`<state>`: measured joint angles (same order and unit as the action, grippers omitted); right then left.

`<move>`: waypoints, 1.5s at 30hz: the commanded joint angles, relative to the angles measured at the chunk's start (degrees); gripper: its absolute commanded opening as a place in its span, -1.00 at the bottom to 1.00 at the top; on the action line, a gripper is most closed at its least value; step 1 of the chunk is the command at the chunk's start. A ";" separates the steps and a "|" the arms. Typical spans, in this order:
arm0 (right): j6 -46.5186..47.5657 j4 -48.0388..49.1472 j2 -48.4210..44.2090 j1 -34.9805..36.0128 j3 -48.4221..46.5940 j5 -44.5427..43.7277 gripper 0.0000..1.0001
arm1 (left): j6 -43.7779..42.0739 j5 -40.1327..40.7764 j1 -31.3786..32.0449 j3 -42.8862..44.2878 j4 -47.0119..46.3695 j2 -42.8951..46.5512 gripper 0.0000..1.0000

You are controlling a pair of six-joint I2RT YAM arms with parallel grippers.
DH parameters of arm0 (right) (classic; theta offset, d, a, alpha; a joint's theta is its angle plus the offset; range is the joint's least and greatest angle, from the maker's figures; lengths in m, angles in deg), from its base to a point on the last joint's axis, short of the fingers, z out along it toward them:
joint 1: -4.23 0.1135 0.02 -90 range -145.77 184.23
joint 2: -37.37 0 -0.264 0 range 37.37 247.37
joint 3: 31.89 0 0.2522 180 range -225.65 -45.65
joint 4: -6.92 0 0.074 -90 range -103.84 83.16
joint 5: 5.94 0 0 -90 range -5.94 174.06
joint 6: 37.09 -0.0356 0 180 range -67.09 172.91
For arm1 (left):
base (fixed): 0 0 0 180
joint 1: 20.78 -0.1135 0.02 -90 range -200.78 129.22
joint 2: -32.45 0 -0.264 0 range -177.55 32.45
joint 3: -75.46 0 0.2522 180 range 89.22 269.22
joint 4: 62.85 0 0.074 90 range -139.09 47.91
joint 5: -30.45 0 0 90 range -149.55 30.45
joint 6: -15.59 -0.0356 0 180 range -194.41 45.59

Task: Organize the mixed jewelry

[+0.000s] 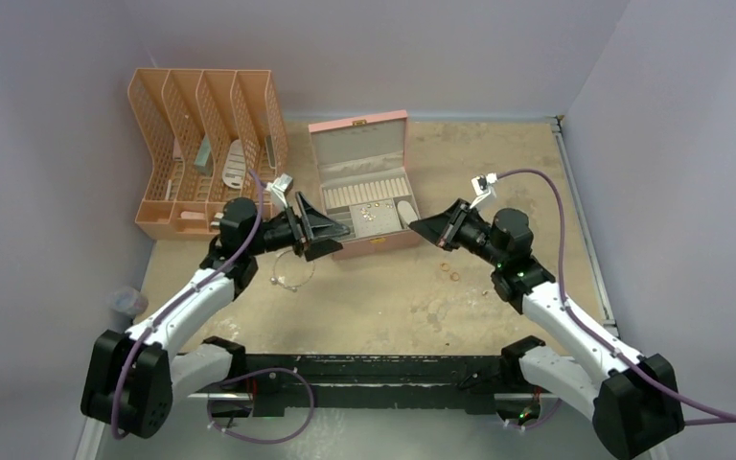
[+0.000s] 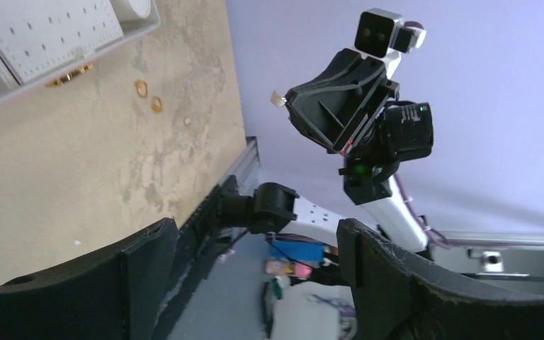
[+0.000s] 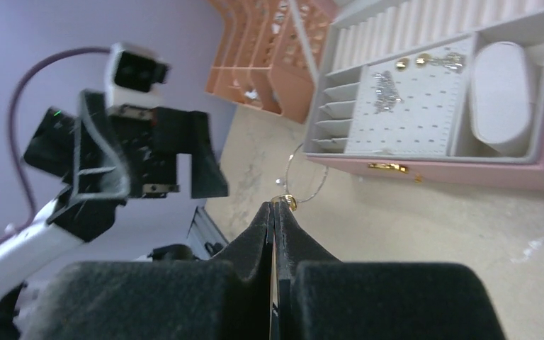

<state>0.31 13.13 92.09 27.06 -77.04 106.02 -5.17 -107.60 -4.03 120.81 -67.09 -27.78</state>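
Note:
My right gripper (image 1: 414,228) hangs in the air in front of the open pink jewelry box (image 1: 391,241), shut on a tiny gold ring (image 3: 288,202) at its fingertips (image 3: 275,207). Two more gold rings (image 1: 450,272) lie on the table below it and also show in the left wrist view (image 2: 149,95). The thin silver loop with charms (image 1: 292,275) lies on the table under my left gripper (image 1: 337,238) and shows in the right wrist view (image 3: 304,173). My left gripper (image 2: 255,237) is open and empty, at the box's front left corner. Small gold and silver pieces (image 3: 397,71) sit on the box's earring panel.
An orange file organizer (image 1: 206,144) stands at the back left, beside the box. Purple walls close the table on the left, back and right. A metal rail (image 1: 585,230) runs along the right edge. The two grippers face each other, about a box width apart.

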 commanded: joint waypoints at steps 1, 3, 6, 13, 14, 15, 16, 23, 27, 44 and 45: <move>-0.40 18.27 0.39 0.24 2.94 10.30 -1.00 | 17.37 -0.92 2.41 -1.24 -9.76 -3.75 0.68; -0.95 22.86 1.15 0.34 4.75 12.07 -1.00 | 21.59 -0.92 3.31 -1.42 -11.12 -5.28 0.73; -1.33 27.33 2.80 0.59 5.82 12.44 -1.00 | 25.89 0.05 4.50 -0.61 -12.12 -7.40 0.79; -0.92 34.54 9.88 1.57 5.59 11.57 -1.00 | 35.53 0.40 7.12 2.15 -18.52 -17.99 0.52; 0.03 34.09 10.91 1.71 4.89 11.03 -1.00 | 36.52 0.46 7.47 2.50 -19.12 -20.04 0.41; 0.45 33.93 11.98 1.89 4.30 10.62 -1.00 | 37.59 0.81 7.65 2.65 -20.29 -21.54 0.35; 0.60 34.61 12.89 2.08 4.13 10.43 -1.00 | 38.56 1.13 7.75 2.77 -21.23 -22.77 0.30; 1.46 40.44 19.37 3.17 1.70 11.49 -1.00 | 43.35 2.90 7.77 4.23 -26.16 -27.75 0.31; 1.58 43.19 22.40 3.94 0.39 13.25 -1.00 | 44.84 5.17 7.77 3.53 -24.19 -26.87 0.27; 0.31 48.77 28.82 9.18 -1.26 10.93 -1.00 | 46.33 6.65 7.80 2.15 -25.05 -25.38 -0.10; 0.31 48.87 28.82 9.22 -1.22 10.81 -1.00 | 46.27 6.55 7.79 2.20 -24.99 -25.40 -0.11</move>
<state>0.42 57.43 121.00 36.00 -76.28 117.93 39.35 -101.22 3.62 122.85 -88.62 -55.14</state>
